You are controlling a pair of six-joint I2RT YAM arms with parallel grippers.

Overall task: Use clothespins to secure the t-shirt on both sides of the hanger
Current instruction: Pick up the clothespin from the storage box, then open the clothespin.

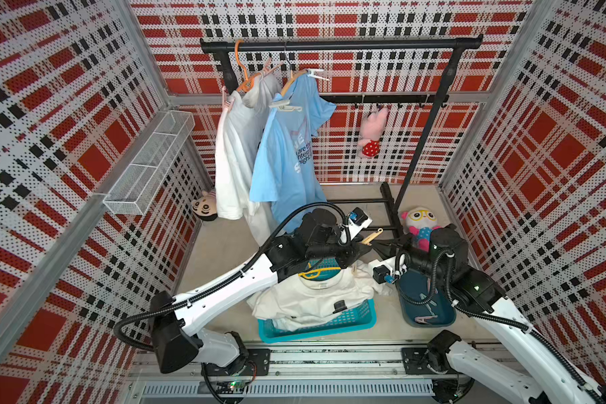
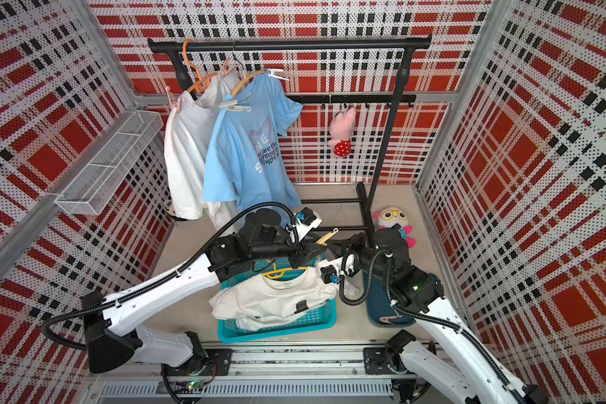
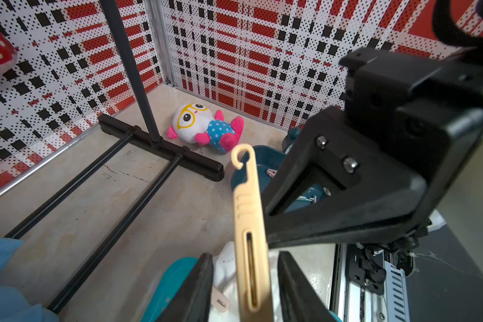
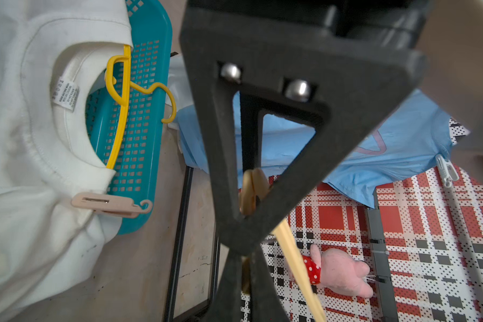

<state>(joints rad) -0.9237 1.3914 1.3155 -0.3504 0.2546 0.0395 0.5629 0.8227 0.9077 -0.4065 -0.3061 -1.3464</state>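
Note:
A beige clothespin [image 1: 373, 236] hangs in the air between my two grippers, behind the basket. My right gripper [image 4: 247, 281] is shut on it, seen in both top views [image 2: 330, 246]. My left gripper [image 3: 248, 290] stands open around the same clothespin [image 3: 247, 223], with a gap on each side of it. The white t-shirt [image 1: 312, 300] lies on a teal basket [image 1: 357, 320] with a yellow hanger [image 4: 123, 106] in its collar. One pale clothespin [image 4: 109, 203] is clipped on its shoulder. More clothespins [image 1: 425, 318] lie in a dark teal tray [image 1: 448, 316].
A black garment rack [image 1: 340, 44] at the back holds a white shirt [image 1: 235, 154] and a blue shirt [image 1: 284, 164], both pegged to hangers. Its base bars [image 3: 162, 147] lie on the floor just beyond the grippers. Plush toys [image 1: 418, 224] sit nearby, and a wire shelf [image 1: 147, 164] hangs on the left wall.

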